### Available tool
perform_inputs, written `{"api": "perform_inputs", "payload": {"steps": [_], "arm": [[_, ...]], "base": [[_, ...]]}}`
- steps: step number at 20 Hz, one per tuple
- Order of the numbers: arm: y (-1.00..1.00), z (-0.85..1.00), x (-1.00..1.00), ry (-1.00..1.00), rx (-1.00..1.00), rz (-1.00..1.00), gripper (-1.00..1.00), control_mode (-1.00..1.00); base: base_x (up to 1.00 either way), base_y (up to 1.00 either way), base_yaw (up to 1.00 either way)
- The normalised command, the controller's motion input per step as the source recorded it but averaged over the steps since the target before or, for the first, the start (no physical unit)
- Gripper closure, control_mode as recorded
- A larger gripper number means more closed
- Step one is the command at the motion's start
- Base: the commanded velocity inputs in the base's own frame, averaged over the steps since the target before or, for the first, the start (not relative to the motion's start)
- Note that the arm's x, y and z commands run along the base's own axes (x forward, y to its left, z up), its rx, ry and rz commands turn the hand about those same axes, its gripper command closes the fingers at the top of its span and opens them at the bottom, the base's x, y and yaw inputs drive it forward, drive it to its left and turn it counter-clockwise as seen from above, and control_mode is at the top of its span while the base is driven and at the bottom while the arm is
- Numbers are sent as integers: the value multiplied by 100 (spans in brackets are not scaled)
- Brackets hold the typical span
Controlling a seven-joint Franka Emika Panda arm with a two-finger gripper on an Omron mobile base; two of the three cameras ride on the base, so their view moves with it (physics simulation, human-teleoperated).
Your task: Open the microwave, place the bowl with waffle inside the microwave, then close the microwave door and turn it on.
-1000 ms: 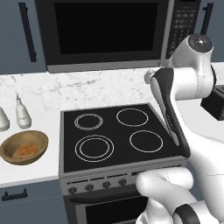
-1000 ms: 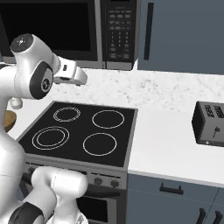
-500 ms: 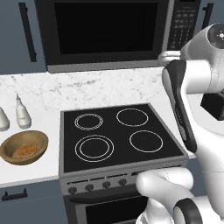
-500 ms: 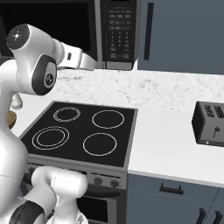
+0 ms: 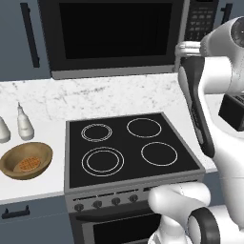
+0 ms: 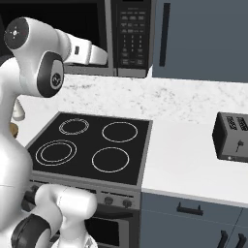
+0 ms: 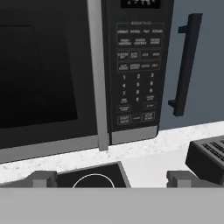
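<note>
The microwave [image 5: 114, 38] hangs above the stove with its door [image 7: 43, 74] shut, dark glass in a steel frame. Its black keypad [image 7: 138, 74] is on the right. On the left counter sits the brown wooden bowl [image 5: 26, 160] with the orange-brown waffle [image 5: 28, 165] inside it. My gripper [image 7: 111, 178] is open with nothing between its fingertips [image 7: 41, 178]. It is raised in front of the microwave's right side, facing the seam between door and keypad, and far from the bowl.
A black four-ring cooktop [image 5: 126, 145] lies below the microwave. A dark toaster [image 6: 232, 137] stands on the right counter. Two small white bottles [image 5: 24, 125] stand behind the bowl. A cabinet with a long dark handle [image 7: 186, 65] is right of the microwave.
The arm has lifted the hand upward and closer to the microwave's right side. The bowl and the microwave door have not moved.
</note>
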Motion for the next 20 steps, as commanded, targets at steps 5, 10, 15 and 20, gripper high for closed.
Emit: {"api": "perform_inputs", "payload": {"steps": [5, 10, 15, 20], "arm": [[0, 15, 26, 0, 0, 0, -100, -100], [10, 0, 41, 0, 0, 4, -100, -100], [4, 0, 32, -3, 0, 3, -100, -100], [-16, -14, 30, 0, 0, 0, -100, -100]], "base": [[0, 0, 0], [0, 0, 0], [0, 0, 0], [0, 0, 0]]}}
